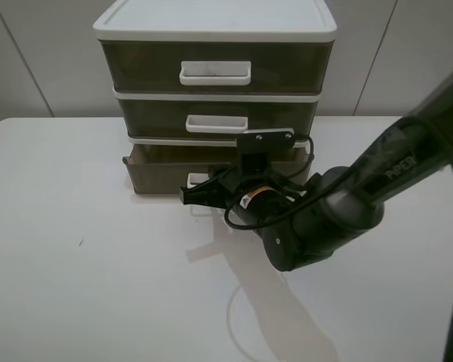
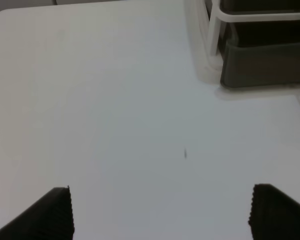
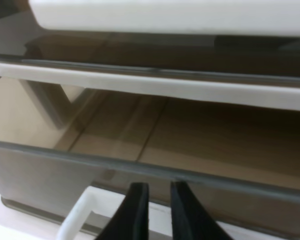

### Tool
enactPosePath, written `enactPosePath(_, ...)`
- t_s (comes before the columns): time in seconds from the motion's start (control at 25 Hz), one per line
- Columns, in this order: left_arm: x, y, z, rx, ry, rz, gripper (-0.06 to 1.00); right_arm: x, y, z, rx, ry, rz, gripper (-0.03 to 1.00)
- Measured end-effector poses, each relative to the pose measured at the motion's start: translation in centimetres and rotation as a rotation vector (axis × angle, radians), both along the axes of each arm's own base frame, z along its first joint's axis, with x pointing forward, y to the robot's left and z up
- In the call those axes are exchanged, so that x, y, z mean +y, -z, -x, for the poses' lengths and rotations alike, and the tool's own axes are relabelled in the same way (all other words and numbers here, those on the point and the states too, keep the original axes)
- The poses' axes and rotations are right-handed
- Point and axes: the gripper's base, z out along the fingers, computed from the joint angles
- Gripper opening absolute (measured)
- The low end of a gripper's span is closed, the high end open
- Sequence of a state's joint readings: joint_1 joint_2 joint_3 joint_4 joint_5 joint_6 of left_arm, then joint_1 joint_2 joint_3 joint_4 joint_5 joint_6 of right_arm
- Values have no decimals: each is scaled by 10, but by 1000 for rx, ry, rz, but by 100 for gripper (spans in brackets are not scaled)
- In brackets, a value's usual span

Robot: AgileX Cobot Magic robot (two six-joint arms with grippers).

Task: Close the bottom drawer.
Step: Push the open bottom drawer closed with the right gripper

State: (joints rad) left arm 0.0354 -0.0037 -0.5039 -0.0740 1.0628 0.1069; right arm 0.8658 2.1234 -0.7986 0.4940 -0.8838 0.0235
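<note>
The bottom drawer (image 1: 157,172) of the white-framed three-drawer unit (image 1: 211,23) is smoky brown and stands pulled out a little from the frame. Its white loop handle (image 1: 197,181) is partly hidden by my right gripper (image 1: 194,195), which is right at the drawer's front. In the right wrist view the two black fingers (image 3: 135,212) are nearly together, tips (image 3: 156,192) against the drawer front (image 3: 35,177) just above the handle (image 3: 77,215). The drawer's inside looks empty. My left gripper (image 2: 162,215) is open over bare table, with the drawer's corner (image 2: 262,65) far ahead.
The middle drawer (image 1: 215,117) and the taller top drawer (image 1: 215,66) are shut. The unit stands at the back of the white table (image 1: 83,264). The thin looped shadow of the arm's cable lies on the table under my right arm.
</note>
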Motion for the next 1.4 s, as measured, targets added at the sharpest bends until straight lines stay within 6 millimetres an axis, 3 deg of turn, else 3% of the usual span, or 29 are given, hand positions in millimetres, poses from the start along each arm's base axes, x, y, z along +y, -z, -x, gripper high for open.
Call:
enactPosePath(0.52, 0, 0, 0, 0, 0, 0, 72, 17, 2, -5, -17, -18, -22, 2)
enactPosePath(1.4, 0, 0, 0, 0, 0, 0, 72, 21, 8, -12, -38, 27, -24, 2)
